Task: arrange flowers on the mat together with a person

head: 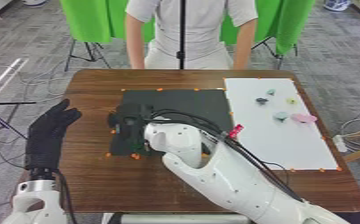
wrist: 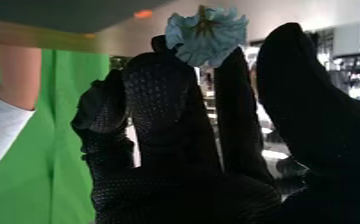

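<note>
Over the left part of the black mat [head: 190, 97] is my right hand [head: 130, 114], at the end of the arm from the bottom right. In the right wrist view, a pale blue flower [wrist: 205, 35] overlaps the fingertips of this hand [wrist: 181, 185]. Its fingers look mostly straight and its thumb stands apart; whether they touch the flower is unclear. A small green thing [head: 139, 146] lies beneath the hand. On the white mat [head: 279, 147] are a pink flower [head: 303, 118], a pale blue one [head: 280, 116] and several smaller ones. My left hand [head: 56, 120] is open beside the table's left edge.
The brown wooden table [head: 88, 182] has small orange markers around both mats. A person stands behind its far edge, with both arms down. My right forearm [head: 230, 180] crosses the front of the table, over the near part of the black mat.
</note>
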Robot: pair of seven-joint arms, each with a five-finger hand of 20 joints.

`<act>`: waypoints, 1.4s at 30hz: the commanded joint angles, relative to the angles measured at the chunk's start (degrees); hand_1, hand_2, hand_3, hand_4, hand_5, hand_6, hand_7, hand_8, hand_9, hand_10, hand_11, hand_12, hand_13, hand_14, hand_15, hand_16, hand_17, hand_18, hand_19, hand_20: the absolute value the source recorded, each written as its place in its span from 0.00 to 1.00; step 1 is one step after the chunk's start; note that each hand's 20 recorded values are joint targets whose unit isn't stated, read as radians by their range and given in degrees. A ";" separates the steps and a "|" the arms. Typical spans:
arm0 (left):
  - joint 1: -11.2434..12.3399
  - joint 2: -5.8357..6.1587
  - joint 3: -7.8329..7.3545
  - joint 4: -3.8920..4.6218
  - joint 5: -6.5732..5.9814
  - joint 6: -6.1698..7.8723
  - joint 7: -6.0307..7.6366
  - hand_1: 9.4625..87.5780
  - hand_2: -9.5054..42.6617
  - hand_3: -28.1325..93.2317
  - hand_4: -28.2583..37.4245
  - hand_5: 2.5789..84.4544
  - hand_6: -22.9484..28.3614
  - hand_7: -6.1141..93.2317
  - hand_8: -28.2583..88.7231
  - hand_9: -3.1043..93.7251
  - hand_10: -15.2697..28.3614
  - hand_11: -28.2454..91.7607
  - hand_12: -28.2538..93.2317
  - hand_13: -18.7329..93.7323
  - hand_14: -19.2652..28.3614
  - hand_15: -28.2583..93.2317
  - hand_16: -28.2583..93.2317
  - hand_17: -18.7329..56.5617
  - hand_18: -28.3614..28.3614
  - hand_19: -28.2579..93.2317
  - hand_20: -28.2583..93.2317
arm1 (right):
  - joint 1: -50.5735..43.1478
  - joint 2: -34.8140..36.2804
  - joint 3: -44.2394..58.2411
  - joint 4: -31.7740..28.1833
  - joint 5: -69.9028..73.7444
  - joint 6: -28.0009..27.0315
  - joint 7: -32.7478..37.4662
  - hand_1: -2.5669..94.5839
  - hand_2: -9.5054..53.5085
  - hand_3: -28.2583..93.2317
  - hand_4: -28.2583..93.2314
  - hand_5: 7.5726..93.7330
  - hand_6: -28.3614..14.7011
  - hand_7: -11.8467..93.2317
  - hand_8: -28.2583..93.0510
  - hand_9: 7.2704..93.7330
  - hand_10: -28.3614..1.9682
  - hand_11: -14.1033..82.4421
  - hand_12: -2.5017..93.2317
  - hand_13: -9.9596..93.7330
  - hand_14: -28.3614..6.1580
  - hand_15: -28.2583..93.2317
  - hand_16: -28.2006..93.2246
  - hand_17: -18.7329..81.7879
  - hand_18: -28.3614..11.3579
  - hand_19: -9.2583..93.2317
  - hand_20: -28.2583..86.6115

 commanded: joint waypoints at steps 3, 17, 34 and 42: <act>0.10 -0.41 -0.03 0.47 -0.10 -0.68 -0.53 0.17 0.13 0.80 0.08 0.56 0.53 0.18 0.20 0.52 0.67 0.38 0.37 0.49 0.80 0.40 0.27 0.29 0.74 0.29 0.37 | 0.36 0.54 -0.71 -1.59 -1.18 -1.75 -0.56 0.44 0.00 0.87 0.00 0.52 0.74 0.26 0.13 0.66 0.53 0.24 0.16 0.82 0.62 0.75 0.54 0.53 0.14 0.84 0.76; 0.06 -0.43 -0.14 0.40 0.06 -0.87 -0.44 0.17 0.12 0.79 0.09 0.56 0.53 0.18 0.20 0.52 0.67 0.38 0.37 0.49 0.80 0.40 0.27 0.29 0.74 0.29 0.37 | -0.16 0.84 -0.52 -1.71 -1.27 -5.27 0.58 0.40 0.00 0.86 0.02 0.48 0.76 0.25 0.14 0.56 0.41 0.22 0.16 0.83 0.64 0.73 0.50 0.53 0.11 0.85 0.76; 0.22 -0.71 -0.31 0.24 0.08 -1.14 -0.36 0.17 0.11 0.79 0.10 0.56 0.53 0.18 0.20 0.52 0.67 0.38 0.37 0.50 0.81 0.41 0.27 0.29 0.74 0.29 0.37 | 0.26 1.56 -0.56 -2.69 -1.83 -7.21 0.22 0.37 0.00 0.84 0.04 0.45 0.72 0.22 0.15 0.48 0.50 0.21 0.16 0.87 0.68 0.71 0.48 0.55 0.10 0.86 0.75; 0.22 -0.72 -0.34 0.19 0.16 -1.12 -0.41 0.17 0.10 0.79 0.10 0.56 0.54 0.18 0.20 0.52 0.67 0.38 0.37 0.50 0.80 0.41 0.27 0.29 0.74 0.29 0.37 | 0.74 2.29 -0.74 -2.95 -1.26 -6.10 0.31 0.33 0.00 0.81 0.08 0.41 0.59 0.19 0.16 0.58 0.54 0.23 0.16 0.88 0.64 0.66 0.49 0.54 0.09 0.85 0.74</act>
